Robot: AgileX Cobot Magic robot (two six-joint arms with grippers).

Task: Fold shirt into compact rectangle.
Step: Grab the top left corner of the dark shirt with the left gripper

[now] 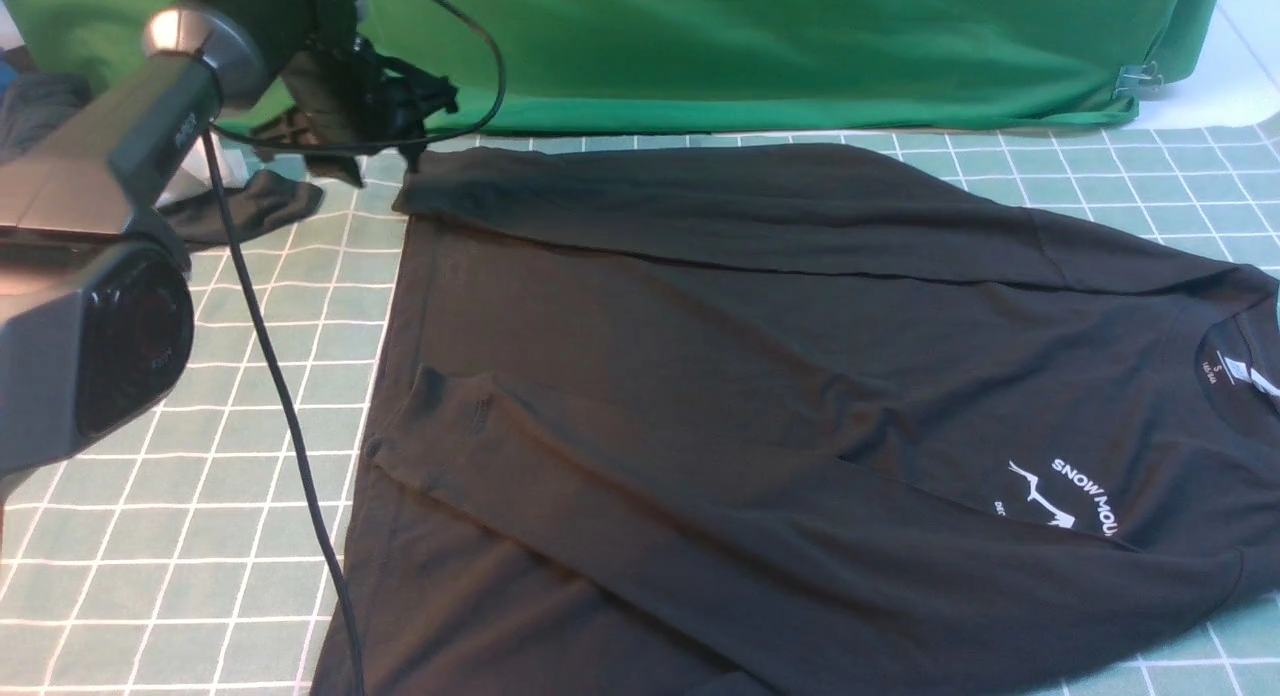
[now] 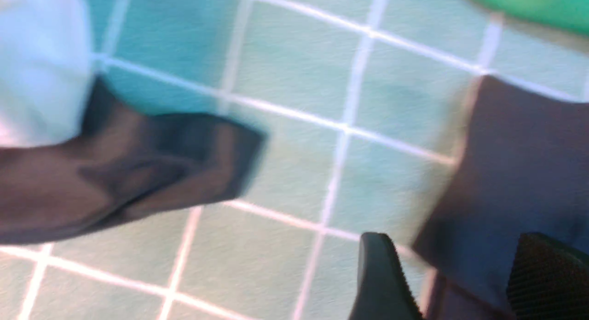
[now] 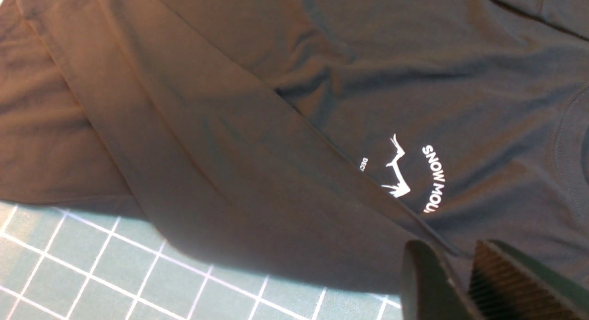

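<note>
The black shirt lies spread on the green grid mat, collar to the right, both sleeves folded over the body. Its white print and neck tag face up. My left gripper hangs at the shirt's far left corner. In the blurred left wrist view it stands open with the shirt's corner lying between the fingers. The right gripper is out of the front view. In the right wrist view it hovers over the shirt near the print, jaws a narrow gap apart, nothing in them.
A smaller dark garment lies bunched left of the shirt's far corner, and shows beside a white cloth in the left wrist view. A green backdrop with a clip bounds the far side. A black cable hangs at left.
</note>
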